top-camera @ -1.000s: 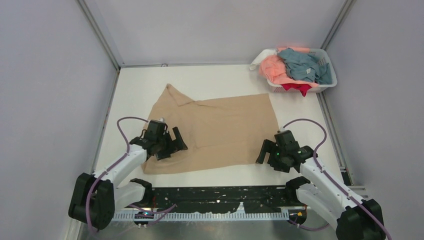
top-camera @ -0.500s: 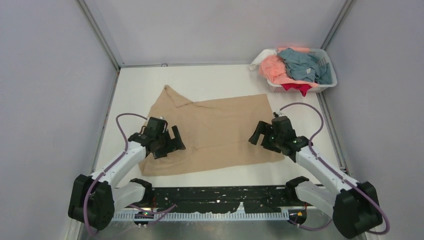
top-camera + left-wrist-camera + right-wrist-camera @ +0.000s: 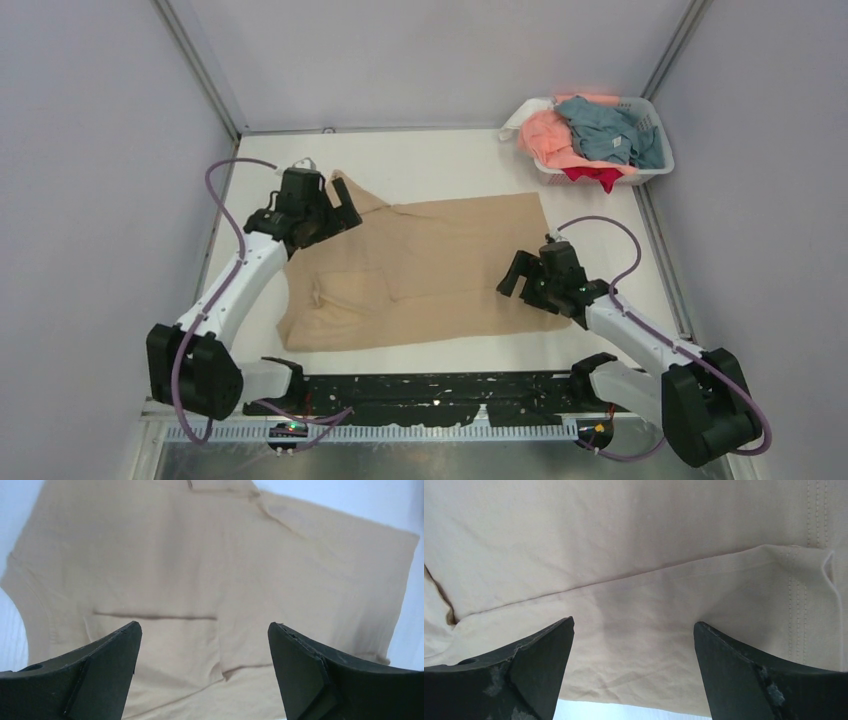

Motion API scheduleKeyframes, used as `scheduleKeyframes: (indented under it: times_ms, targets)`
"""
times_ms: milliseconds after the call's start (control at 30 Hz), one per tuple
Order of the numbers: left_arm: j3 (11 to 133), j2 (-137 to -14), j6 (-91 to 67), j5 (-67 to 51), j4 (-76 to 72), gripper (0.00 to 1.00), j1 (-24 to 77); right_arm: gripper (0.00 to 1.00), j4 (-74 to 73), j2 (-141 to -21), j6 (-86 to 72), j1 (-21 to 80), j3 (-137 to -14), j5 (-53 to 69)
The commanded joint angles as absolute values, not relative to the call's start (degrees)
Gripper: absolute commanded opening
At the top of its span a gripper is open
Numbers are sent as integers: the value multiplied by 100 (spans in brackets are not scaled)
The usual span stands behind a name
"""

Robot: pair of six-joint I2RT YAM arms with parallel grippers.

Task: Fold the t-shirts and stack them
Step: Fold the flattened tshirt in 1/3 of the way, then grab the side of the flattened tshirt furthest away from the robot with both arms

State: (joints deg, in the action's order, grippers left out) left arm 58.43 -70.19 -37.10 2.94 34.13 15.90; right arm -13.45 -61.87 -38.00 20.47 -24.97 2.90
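The large tan-beige t-shirt (image 3: 440,260) lies spread flat on the white table, with one fold along its near part. My left gripper (image 3: 335,213) is open and empty above the shirt's far left corner. The left wrist view looks down on the shirt (image 3: 200,555) between the fingers (image 3: 100,670). My right gripper (image 3: 515,280) is open and empty over the shirt's right part, near its edge. The right wrist view shows the folded hem (image 3: 634,530) close under the fingers (image 3: 744,670). The salmon-pink (image 3: 548,135), grey-blue (image 3: 610,130) and red (image 3: 590,177) shirts are piled in the basket.
The white slotted basket (image 3: 655,172) stands at the far right corner of the table. Grey walls enclose the table on three sides. A black rail (image 3: 430,390) runs along the near edge between the arm bases.
My left gripper has moved from the shirt's near left part to its far left corner. My right gripper has moved forward and left onto the shirt's right edge. The shirt's near left has shifted slightly.
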Motion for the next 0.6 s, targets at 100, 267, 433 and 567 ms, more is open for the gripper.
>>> scheduleKeyframes:
  times_ms: [100, 267, 433, 567]
  targets:
    - [7504, -8921, -3515, -280, 3347, 100, 906, 95, -2708, -5493, -3834, 2063, -2338, 129]
    - [9051, -10688, -3591, -504, 3174, 100, 654, 95, -2646, -5520, -3437, 2068, -2925, 25]
    - [11280, -12418, -3616, -406, 3783, 100, 634, 95, -1992, -5395, -3315, 2058, -3223, 19]
    - [12892, -13549, -3831, -240, 4374, 100, 558, 95, -1638, -5332, -3266, 2049, -3304, -201]
